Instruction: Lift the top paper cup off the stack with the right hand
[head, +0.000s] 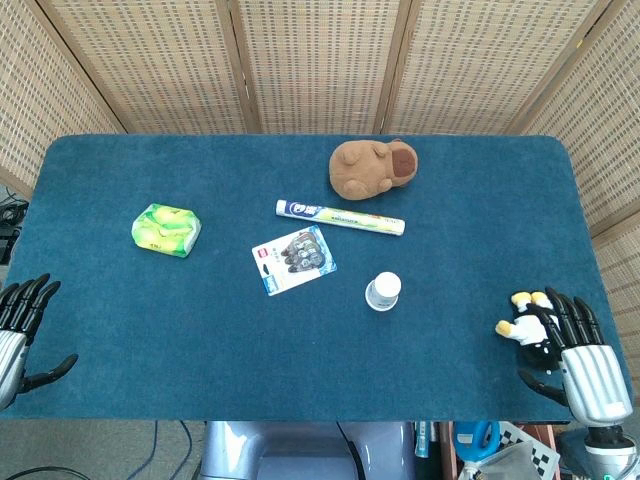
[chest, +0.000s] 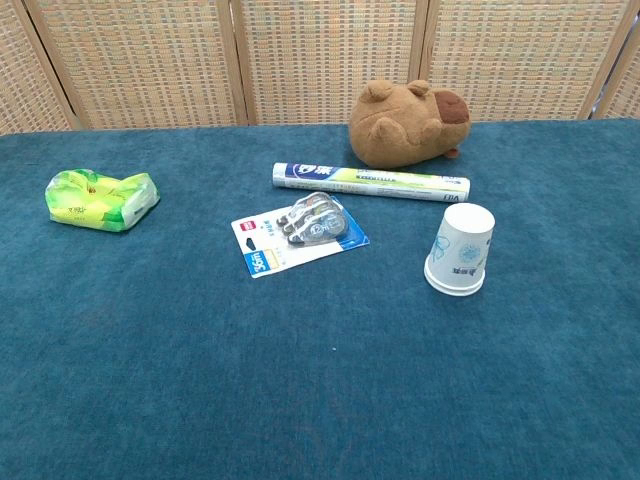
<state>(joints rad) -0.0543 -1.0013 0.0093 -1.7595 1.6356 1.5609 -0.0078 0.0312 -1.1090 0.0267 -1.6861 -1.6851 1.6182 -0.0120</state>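
Blue table (head: 150, 330) fills both views, wicker screens (head: 320, 60) behind its far edge. Items cluster around the centre; wide bare cloth along the near edge and at both near corners.

Paper cup stack (head: 383, 291) stands upside down, rim on the cloth, slightly right of centre in the head view; in the chest view it (chest: 461, 250) is at about 3 o'clock from frame centre. Cannot tell how many cups are nested. Nothing touches it.

Right hand (head: 555, 335) hovers over the near right edge of the table, fingers spread, holding nothing. The cup stack lies at about 10 o'clock from this hand, well apart, bare cloth between them. A small black, white and yellow thing (head: 525, 327) sits below the fingers; contact unclear.

Left hand (head: 22, 320) hovers over the near left edge, fingers apart, empty, far from the cups.

Around the cups: long tube box (head: 340, 217) at 11 o'clock, near. Brown plush toy (head: 372, 167) at 12 o'clock, beyond the box. Blister pack (head: 294, 259) at 10 o'clock, near. Green packet (head: 166, 229) far off at 9 o'clock.

Neither hand shows in the chest view.
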